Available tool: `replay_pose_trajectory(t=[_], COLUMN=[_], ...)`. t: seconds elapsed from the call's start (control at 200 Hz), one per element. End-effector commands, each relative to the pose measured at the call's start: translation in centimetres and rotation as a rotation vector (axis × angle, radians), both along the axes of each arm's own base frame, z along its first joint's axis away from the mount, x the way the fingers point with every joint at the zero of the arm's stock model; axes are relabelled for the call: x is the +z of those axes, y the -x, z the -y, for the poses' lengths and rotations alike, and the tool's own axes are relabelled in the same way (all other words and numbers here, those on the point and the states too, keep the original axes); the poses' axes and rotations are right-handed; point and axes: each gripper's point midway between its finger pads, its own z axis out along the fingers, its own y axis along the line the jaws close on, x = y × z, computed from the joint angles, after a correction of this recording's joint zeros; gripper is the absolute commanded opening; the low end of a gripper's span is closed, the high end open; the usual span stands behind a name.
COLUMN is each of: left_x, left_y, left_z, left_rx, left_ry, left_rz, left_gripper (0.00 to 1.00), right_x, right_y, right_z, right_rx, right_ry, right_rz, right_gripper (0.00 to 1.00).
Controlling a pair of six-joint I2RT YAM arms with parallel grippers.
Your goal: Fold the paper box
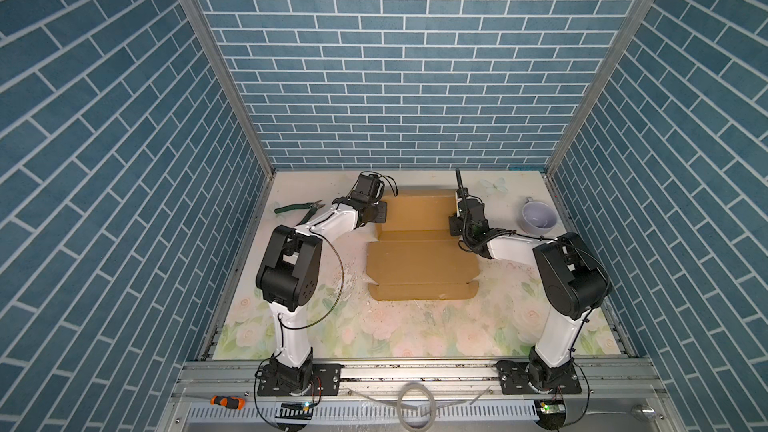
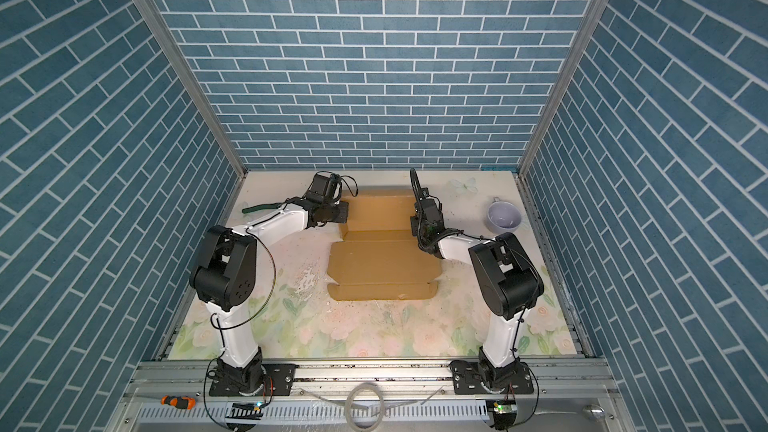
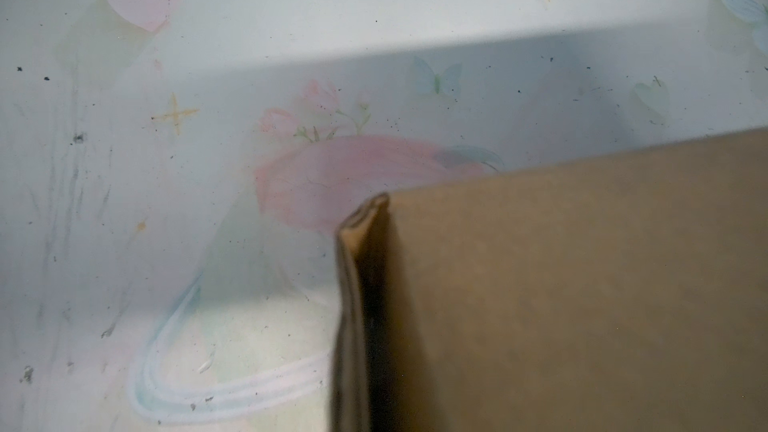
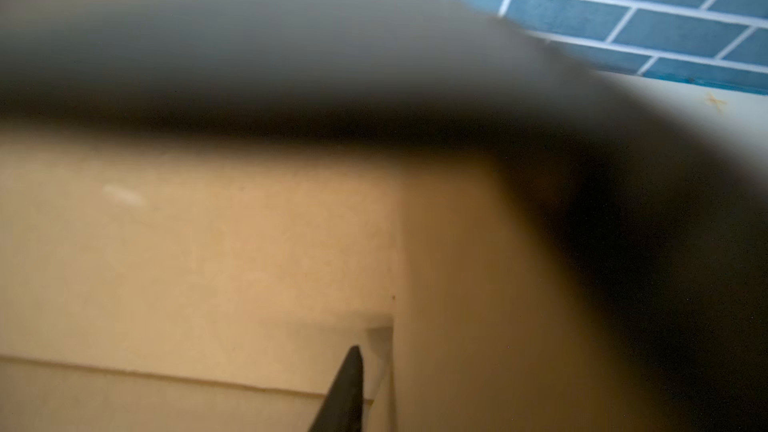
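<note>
Paper box (image 1: 419,259) is laid in the middle of the table (image 1: 415,326), near panels flat, far panel bracketed by both arms, presumably so both side flaps get raised together. Left pincer (image 1: 380,213) is pressed together at the left flap (image 3: 353,284) — a pinch on cardboard cannot be confirmed. Right pincer (image 1: 454,224) is set at the right flap — spread or closed cannot be told; only one finger (image 4: 349,388) is seen.

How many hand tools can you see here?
2: green-handled pliers at the table's far left; orange-handled screwdriver on the front frame, left end. The arms may hide others.
</note>
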Motion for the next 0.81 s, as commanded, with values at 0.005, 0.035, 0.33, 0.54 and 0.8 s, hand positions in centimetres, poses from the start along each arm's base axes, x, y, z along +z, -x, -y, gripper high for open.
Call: replay_pose_trajectory(t=[0.005,0.035,0.33,0.54,0.8], left_x=[-4.1,-4.3,-4.8,-4.5,-4.5], left_y=[3.9,3.9,3.8,3.6,3.6], left_z=[-0.2,-0.2,-0.4,-0.2,-0.6], left_rx=[-0.023,-0.021,-0.006,-0.002,0.007], left_ry=[-0.034,-0.032,-0.042,-0.038,-0.049], left_rz=[-0.195,-0.197,-0.215,-0.212,-0.205], left_gripper=[0.0,0.0,0.0,0.0,0.0], right_x=[-2.0,-2.4,-5.4,-6.5,-5.3], right_y=[2.6,2.8,4.5,4.4,5.3], right_z=[0.0,0.1,0.9,2.8,2.9], right_rx=[0.072,0.069,0.037,-0.084,-0.096], right_ry=[0.003,0.005,0.04,0.098,-0.02], right_rz=[-0.097,-0.108,-0.172,-0.17,-0.073], right_gripper=[0.33,0.34,0.41,0.47,0.56])
